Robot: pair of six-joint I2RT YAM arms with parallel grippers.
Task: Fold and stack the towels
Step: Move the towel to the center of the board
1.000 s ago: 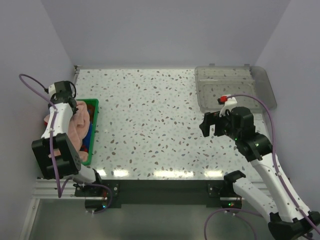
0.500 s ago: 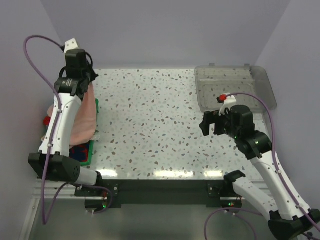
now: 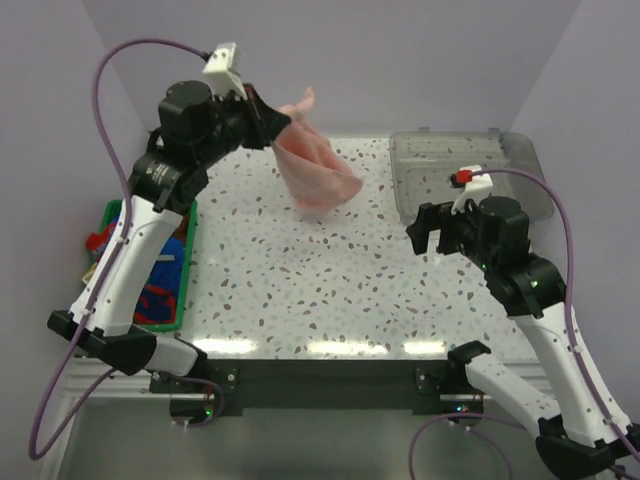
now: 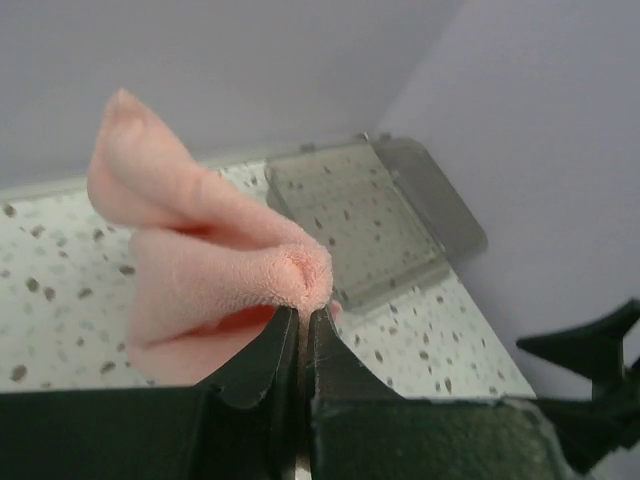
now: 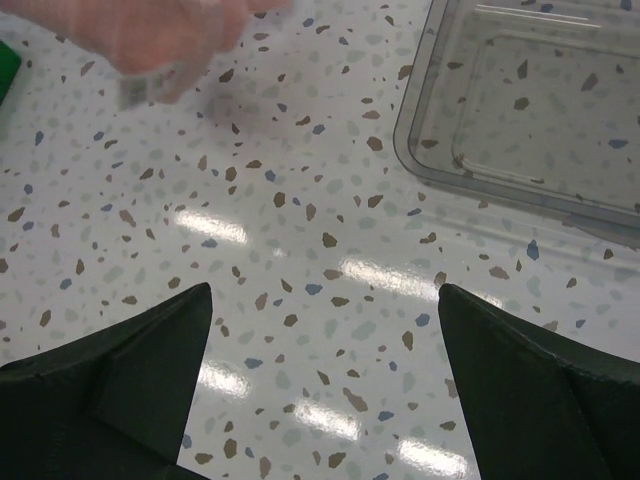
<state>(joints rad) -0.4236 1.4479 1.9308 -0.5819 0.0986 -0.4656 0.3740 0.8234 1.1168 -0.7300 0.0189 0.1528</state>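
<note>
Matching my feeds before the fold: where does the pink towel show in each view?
Top external: pink towel upper centre, held aloft.
Left wrist: pink towel centre-left, pinched by the left end effector.
Right wrist: pink towel blurred, top-left corner.
Landmark: clear tray, in all three.

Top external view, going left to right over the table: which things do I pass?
green basket → salmon pink towel → clear tray

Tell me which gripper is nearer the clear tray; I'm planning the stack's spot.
Right. The right gripper hovers open just beside the tray; the left gripper holds the pink towel aloft, farther left.
</note>
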